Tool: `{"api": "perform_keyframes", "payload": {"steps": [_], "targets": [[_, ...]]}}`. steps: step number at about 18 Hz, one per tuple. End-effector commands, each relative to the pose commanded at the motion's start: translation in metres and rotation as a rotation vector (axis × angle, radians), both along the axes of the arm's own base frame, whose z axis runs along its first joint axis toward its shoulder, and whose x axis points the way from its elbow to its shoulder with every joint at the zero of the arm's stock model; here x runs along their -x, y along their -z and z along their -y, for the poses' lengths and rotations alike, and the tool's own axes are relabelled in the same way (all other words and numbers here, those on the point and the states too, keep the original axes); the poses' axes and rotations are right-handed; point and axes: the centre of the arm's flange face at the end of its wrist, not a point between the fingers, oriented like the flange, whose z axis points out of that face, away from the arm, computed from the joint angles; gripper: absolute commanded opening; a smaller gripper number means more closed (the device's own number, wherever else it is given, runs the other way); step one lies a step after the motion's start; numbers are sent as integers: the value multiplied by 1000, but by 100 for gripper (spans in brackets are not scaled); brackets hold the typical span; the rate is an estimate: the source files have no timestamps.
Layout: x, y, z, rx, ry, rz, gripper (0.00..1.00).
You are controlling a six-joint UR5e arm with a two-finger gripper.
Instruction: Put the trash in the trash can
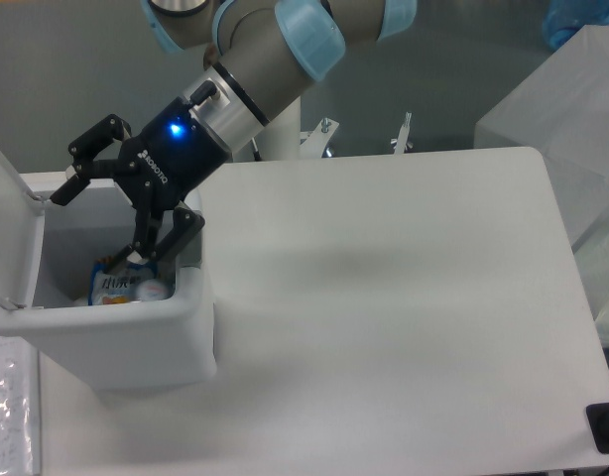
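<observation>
— Where's the black two-finger gripper [96,223] right now?

— Over the large white boxy plastic bin [116,337], fingers spread wide, gripping nothing.

— And the trash?

— Both down inside the bin. The flat blue-and-orange snack packet [111,287] lies on the bottom, and the white cap of the slim clear plastic bottle [151,290] shows just beside it.

— The lid?

— The white hinged lid [9,238] stands up at the left.

A broad white table [384,297] spreads out to the right of the gripper and below it. Far to the gripper's right, past the table's edge, stands a pale translucent box [562,109], with a blue object [582,20] above it.
</observation>
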Motion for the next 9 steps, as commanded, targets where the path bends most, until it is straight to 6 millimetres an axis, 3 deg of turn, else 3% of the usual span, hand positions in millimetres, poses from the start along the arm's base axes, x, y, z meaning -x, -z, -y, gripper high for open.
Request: {"api": "perform_keyframes", "payload": {"steps": [4,9], "targets": [[67,18,23,23,-110,33,100],[150,45,69,52,-254,78,100]]}}
